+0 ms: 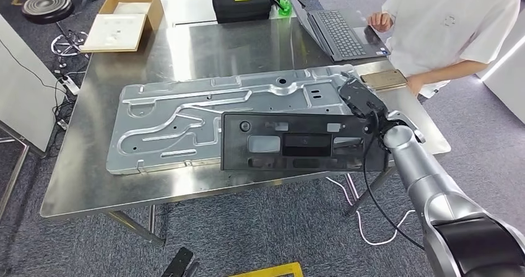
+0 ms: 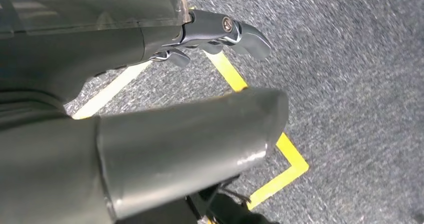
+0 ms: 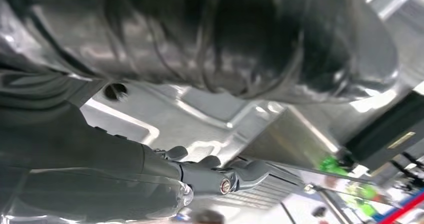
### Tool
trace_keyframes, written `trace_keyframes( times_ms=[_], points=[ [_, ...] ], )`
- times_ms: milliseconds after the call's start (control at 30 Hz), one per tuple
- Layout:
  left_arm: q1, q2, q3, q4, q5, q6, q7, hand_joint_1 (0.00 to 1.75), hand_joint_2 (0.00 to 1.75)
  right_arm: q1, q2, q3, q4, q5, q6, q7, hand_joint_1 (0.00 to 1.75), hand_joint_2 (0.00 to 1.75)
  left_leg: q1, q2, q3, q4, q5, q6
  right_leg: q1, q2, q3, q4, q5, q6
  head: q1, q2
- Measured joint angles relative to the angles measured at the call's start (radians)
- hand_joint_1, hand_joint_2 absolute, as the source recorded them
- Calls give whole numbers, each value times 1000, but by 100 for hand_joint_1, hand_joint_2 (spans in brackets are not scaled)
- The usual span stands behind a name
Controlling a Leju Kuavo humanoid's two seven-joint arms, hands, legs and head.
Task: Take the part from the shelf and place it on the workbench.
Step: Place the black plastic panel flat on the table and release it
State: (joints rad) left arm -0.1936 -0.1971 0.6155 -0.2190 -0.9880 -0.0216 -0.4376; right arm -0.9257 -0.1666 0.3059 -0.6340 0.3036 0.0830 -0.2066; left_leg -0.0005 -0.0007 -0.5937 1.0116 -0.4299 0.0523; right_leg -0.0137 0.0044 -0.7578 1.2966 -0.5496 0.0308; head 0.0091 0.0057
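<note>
From my remote station I judge this to be the placing step: my right hand [image 1: 359,100] is open by the right end of the flat black plastic panel [image 1: 291,142], a long rectangular part with several cut-out windows. The panel is roughly level at the near edge of the brushed stainless-steel workbench [image 1: 247,41], where it overlaps the large pressed sheet-metal plate [image 1: 186,125] lying on the bench. I cannot tell whether the panel touches that plate or hangs just above it. The plate is pale grey, ribbed with raised channels and punched with small holes; the bench top is smooth and reflective. In the right wrist view my fingers [image 3: 220,176] curl close beside the embossed metal. My left hand [image 2: 220,31] hangs over speckled grey carpet [image 2: 360,83] marked with yellow tape [image 2: 280,159], its fingers apart and holding nothing. The next move, as I read it, calls for drawing my open right hand away from the panel without dragging it. A seated person in a white shirt [image 1: 452,23] works at a grey laptop [image 1: 337,32] at the far corner.
</note>
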Motion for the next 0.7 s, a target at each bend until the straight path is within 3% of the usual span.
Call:
trace_keyframes(
  times_ms=[33, 67, 100, 167, 233, 333, 400, 467, 500, 533, 567, 633, 700],
  points=[
    [1, 0, 0, 0, 0, 0, 0, 0, 0, 1, 0, -6, 8, 0, 2, 1, 0, 0, 0, 0, -1, 2, -1, -1, -1, -1, -6, 12, 7, 2, 0, 0],
    [1, 0, 0, 0, 0, 0, 0, 0, 0, 0, 0, -11, 13, 0, 2, 1, 0, 0, 1, 0, -1, 4, -2, -2, -3, -2, 9, -16, 31, 3, 0, 0],
    [0, 0, 1, 0, 0, 0, 0, 0, 0, -2, 0, -16, 17, 0, 2, 2, 0, 0, 1, 0, -1, 7, -4, -4, -5, -3, 41, -78, 67, 3, 0, 0],
    [-1, 0, 1, 0, 0, 0, 0, 0, 0, -8, 1, -22, 22, -1, 2, 2, 0, 0, -1, 0, -4, 15, -9, -12, -4, -5, 104, -202, 110, -2, 0, 0],
    [-1, 0, 1, 0, 0, 0, 0, 0, 0, -11, 3, -26, 28, -1, 2, 2, 0, 0, -4, 0, -8, 19, -11, -21, 0, -5, 124, -247, 114, -10, 0, 0],
    [-1, 0, 1, 0, 0, 0, 0, 0, 0, -13, 6, -28, 34, -1, 2, 2, 0, 0, -4, 0, -13, 27, -20, -35, -2, -4, 124, -253, 118, -26, 0, 0],
    [-1, 0, 1, 0, 0, 0, 0, 0, 0, -17, 10, -28, 36, -1, 1, 2, 0, 0, -1, 0, -42, 94, -64, -45, -4, -5, 127, -259, 121, -38, -1, 0],
    [0, 0, 1, 0, 0, 0, 0, 0, 0, -19, 12, -28, 39, -1, 1, 2, 0, 0, 2, 0, -101, 223, -124, -50, -2, -5, 127, -259, 121, -44, -1, 0],
    [1, 0, 1, 0, 0, 0, 0, 0, 0, -19, 13, -28, 41, -4, 0, 3, 0, 0, 3, 0, -126, 276, -140, -52, -1, -5, 126, -258, 121, -44, 0, 0],
    [2, 1, 1, 0, 0, 0, 0, 0, 0, -18, 14, -29, 44, -9, -3, 5, 0, 0, 3, 0, -138, 298, -138, -52, 0, -4, 126, -258, 121, -44, 0, 0],
    [3, 1, 1, 0, 0, 1, 0, 0, 0, -18, 15, -32, 47, -18, -9, 8, 0, 0, 4, 0, -131, 281, -117, -50, 0, -3, 126, -257, 121, -44, -1, 0],
    [1, 2, 1, 0, -1, 3, 0, 0, 0, -20, 19, -40, 52, -35, -30, 16, 0, 0, 3, -1, -74, 157, -49, -43, 1, -1, 128, -256, 120, -44, -1, 0],
    [-2, 3, 1, 0, -1, 5, 0, 0, 0, -22, 23, -46, 56, -41, -57, 17, 0, 0, -1, -2, -22, 48, -13, -35, 3, -1, 126, -255, 120, -38, -1, 0]
  ],
)
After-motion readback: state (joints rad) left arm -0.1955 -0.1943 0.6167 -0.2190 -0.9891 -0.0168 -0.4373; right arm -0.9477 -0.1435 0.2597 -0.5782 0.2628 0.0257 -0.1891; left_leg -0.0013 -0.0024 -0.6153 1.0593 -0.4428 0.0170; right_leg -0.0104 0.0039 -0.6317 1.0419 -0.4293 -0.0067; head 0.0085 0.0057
